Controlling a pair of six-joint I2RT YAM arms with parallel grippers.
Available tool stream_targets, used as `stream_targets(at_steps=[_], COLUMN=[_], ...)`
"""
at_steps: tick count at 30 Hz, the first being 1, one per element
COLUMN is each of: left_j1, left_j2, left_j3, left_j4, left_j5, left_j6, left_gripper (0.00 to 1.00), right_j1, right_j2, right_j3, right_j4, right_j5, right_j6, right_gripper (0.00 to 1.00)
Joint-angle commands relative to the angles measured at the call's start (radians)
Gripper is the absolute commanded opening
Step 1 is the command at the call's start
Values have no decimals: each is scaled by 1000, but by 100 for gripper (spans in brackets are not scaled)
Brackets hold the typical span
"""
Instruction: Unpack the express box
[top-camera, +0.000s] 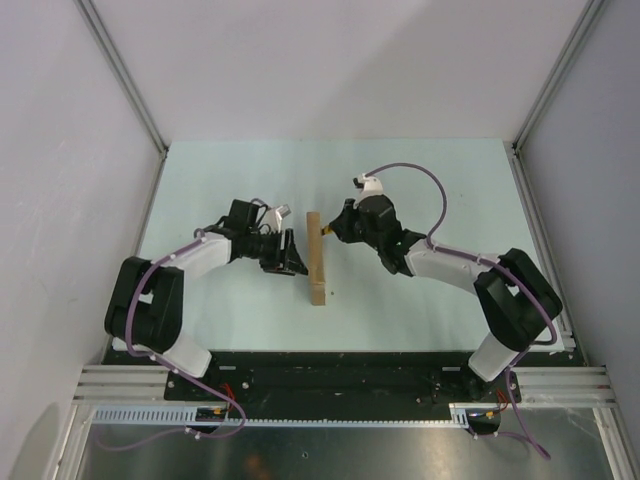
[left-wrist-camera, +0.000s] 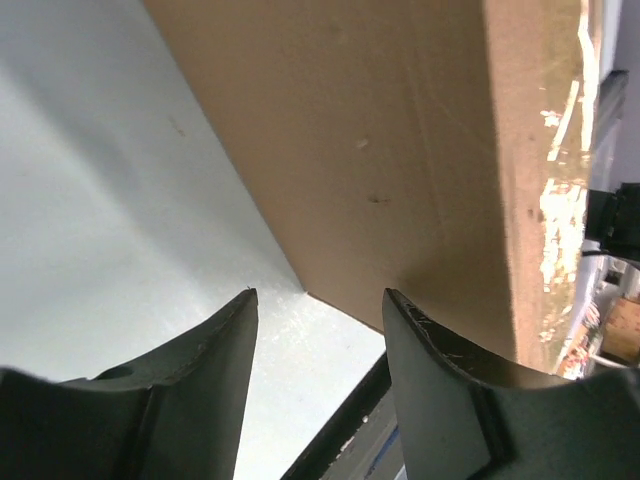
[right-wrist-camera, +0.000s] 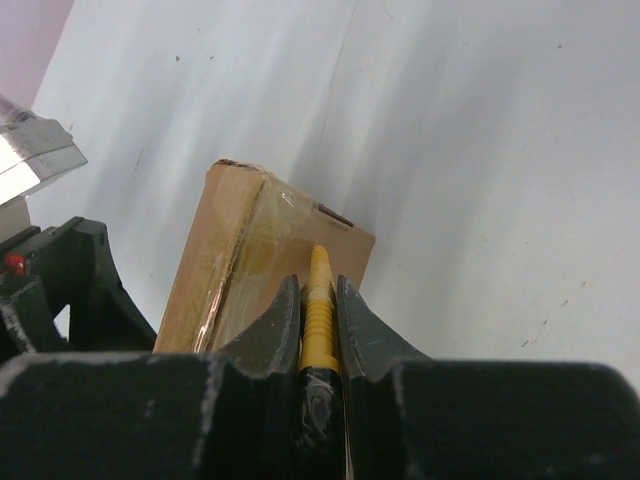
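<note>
Left gripper (left-wrist-camera: 318, 300) is spread wide and empty, nosed up just beside the left face of the express box (top-camera: 316, 270); can't tell whether it's actually touching. Box stands on its long thin edge in the middle of the table (top-camera: 430, 200), between the two arms, with clear tape shining along its upper edge. Right gripper (right-wrist-camera: 318, 292) is clamped on a yellow utility knife (right-wrist-camera: 319, 325), handle pinched between both fingers, tip pointing at the taped top of the box near its far end.
</note>
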Motion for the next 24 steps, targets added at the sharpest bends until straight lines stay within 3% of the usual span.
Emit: stream_targets(at_steps=[1,5,7,12,15,19,24], left_j1=[8,19,19,2,-9,-27,-73], left_j2=[-68,-185,-256,-358,-351,-224,-116], left_j3=[29,64,82,147,193,301,406], left_j4=[28,26,28,33,46,51,49], left_j5=[-169,-396,-452,-464,-456,-420,-352], left_j6=[-36,-45,-25,104,154,161,194], left_gripper=[57,60,68,80,83,82,73], right_j1=[-10,-16,-16,4,67,255,496], right_j2=[-78,-173,-234,-364,-420,-495,-484], right_j3=[56,75,76,76,76,78,75], right_j4=[-46,-145,-204,-389,-458,-482,-457], right_j5=[35,119,139,182,190,254,408], right_j6=[-35,-61,-71,-83,-129,-182,-259], right_gripper=[0,0,0,0,0,0,0])
